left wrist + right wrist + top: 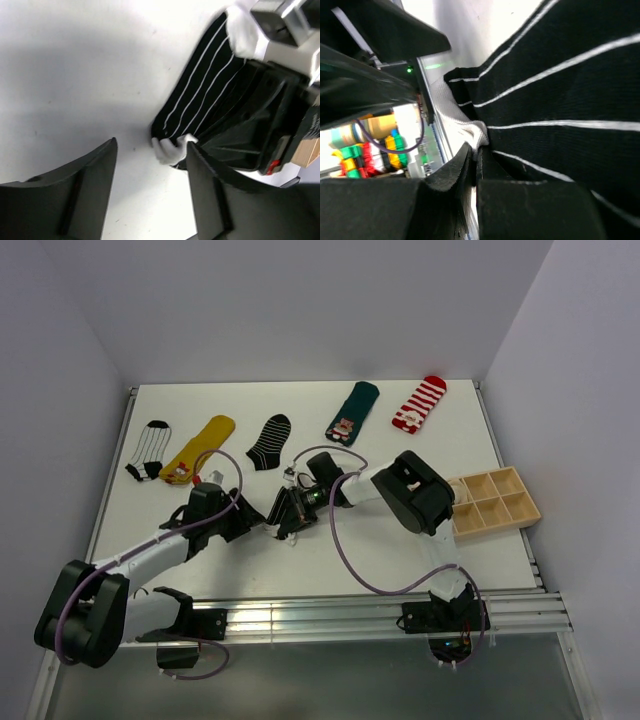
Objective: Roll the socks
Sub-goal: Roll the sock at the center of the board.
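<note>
My right tool (474, 160) pinches the black sock (210, 85) on the bench (75, 75). Thin white lines run its length, one white tip pointing at my left tool (152, 145), which is spread wide and empty.

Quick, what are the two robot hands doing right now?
Left gripper: open, holding nothing.
Right gripper: shut on the black striped sock.
</note>
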You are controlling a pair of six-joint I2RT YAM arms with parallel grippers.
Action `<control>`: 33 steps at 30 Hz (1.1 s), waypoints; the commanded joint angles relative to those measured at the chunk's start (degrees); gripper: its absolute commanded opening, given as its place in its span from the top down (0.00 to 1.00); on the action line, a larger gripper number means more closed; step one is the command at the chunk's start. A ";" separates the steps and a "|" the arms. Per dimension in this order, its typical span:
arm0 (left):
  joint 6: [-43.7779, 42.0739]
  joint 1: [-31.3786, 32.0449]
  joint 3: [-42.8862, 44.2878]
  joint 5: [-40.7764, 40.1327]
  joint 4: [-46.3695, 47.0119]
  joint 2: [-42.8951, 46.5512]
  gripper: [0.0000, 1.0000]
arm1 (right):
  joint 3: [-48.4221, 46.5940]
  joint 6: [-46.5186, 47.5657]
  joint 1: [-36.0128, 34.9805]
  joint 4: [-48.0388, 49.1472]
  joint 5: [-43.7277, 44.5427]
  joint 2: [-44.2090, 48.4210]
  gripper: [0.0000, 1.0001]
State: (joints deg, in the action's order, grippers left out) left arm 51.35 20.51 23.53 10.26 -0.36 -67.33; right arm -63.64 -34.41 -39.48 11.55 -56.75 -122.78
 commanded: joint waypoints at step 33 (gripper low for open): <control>-3.45 7.79 -9.03 -6.13 22.16 -6.84 0.66 | -1.93 -6.10 2.04 -0.30 -1.87 -3.52 1.00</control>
State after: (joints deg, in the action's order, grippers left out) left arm 49.98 27.86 13.76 5.69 23.40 -72.14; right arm -64.51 -40.47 -38.04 12.40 -59.86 -124.97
